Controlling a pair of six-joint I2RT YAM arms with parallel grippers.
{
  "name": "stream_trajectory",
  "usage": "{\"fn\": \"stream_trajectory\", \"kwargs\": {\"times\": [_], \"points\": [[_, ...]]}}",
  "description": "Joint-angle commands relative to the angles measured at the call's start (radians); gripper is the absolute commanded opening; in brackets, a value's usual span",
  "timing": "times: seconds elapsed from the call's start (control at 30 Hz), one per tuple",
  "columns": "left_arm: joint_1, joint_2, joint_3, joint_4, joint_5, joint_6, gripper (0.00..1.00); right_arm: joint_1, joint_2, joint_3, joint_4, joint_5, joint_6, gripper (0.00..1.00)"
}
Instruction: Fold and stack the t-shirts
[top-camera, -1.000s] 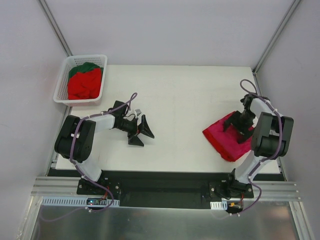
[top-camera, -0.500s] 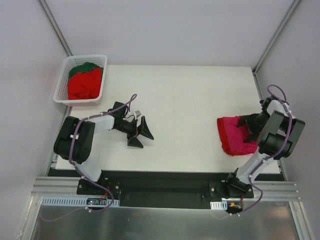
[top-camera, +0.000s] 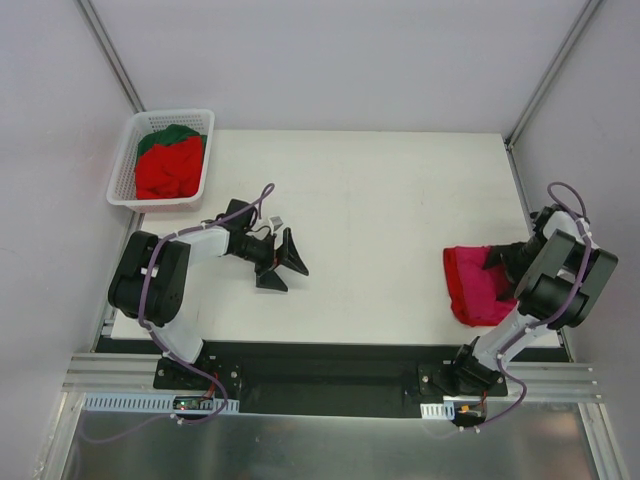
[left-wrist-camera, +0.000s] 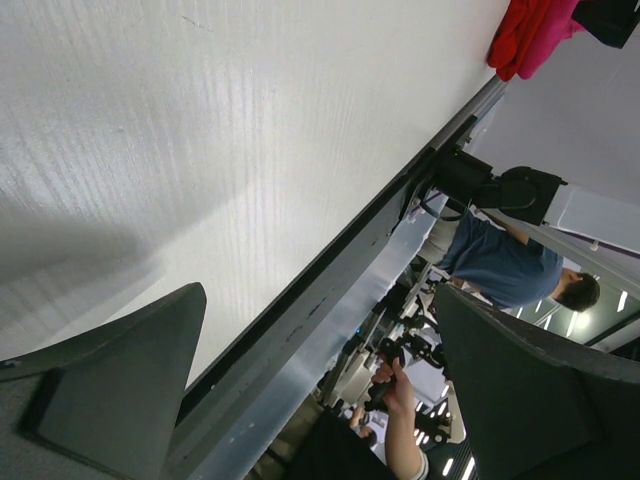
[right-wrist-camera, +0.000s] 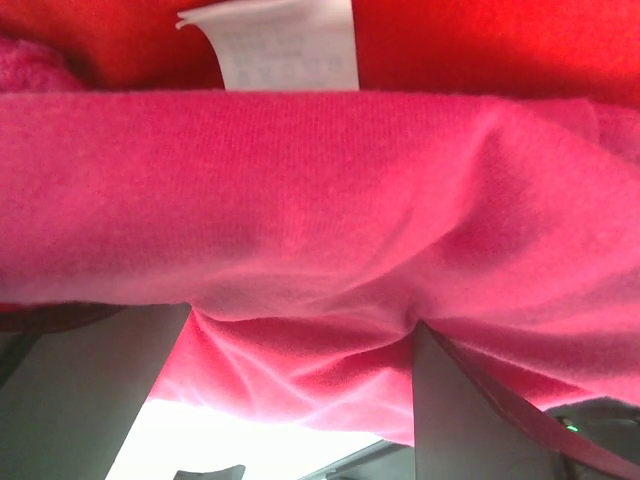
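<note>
A folded magenta-pink t-shirt (top-camera: 468, 268) lies on a red t-shirt (top-camera: 480, 308) at the table's right edge. My right gripper (top-camera: 503, 262) sits against the pile's right side. In the right wrist view the magenta cloth (right-wrist-camera: 320, 190) fills the frame, with red cloth and a white label (right-wrist-camera: 285, 45) above it. The right gripper (right-wrist-camera: 300, 322) is open, its fingers (right-wrist-camera: 95, 400) wide apart with cloth sagging between them. My left gripper (top-camera: 290, 268) hangs open above the table left of centre, nothing between its fingers (left-wrist-camera: 120, 390). More red t-shirts (top-camera: 168, 172) and a dark green one (top-camera: 165, 135) are out of its reach.
The white lattice basket (top-camera: 122, 190) holding the red and green shirts sits at the table's far left corner. White table (top-camera: 380, 210) stretches between the arms. In the left wrist view the table's near edge rail (left-wrist-camera: 330, 300) runs diagonally, and the pile (left-wrist-camera: 525, 35) shows far off.
The magenta and red pile slid right to the table's right edge, together with my right gripper, which swung outward. The left arm stayed almost still.
</note>
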Motion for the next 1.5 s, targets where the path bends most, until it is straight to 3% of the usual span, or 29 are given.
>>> {"fn": "stream_trajectory", "kwargs": {"times": [0.0, 0.53, 1.1, 1.47], "points": [[-0.018, 0.01, 0.032, -0.025, 0.001, 0.033, 0.99, -0.045, -0.065, -0.069, -0.057, 0.109, -0.056, 0.96], [-0.047, -0.001, 0.021, -0.027, -0.006, 0.033, 0.99, -0.117, -0.14, -0.187, -0.019, 0.09, -0.065, 0.96], [-0.061, -0.013, -0.005, -0.03, -0.011, 0.031, 0.99, -0.151, -0.088, -0.112, -0.024, 0.021, 0.065, 0.96], [-0.068, 0.007, 0.009, -0.033, -0.012, 0.031, 0.99, -0.151, -0.094, -0.044, -0.054, 0.058, 0.053, 0.96]]}}
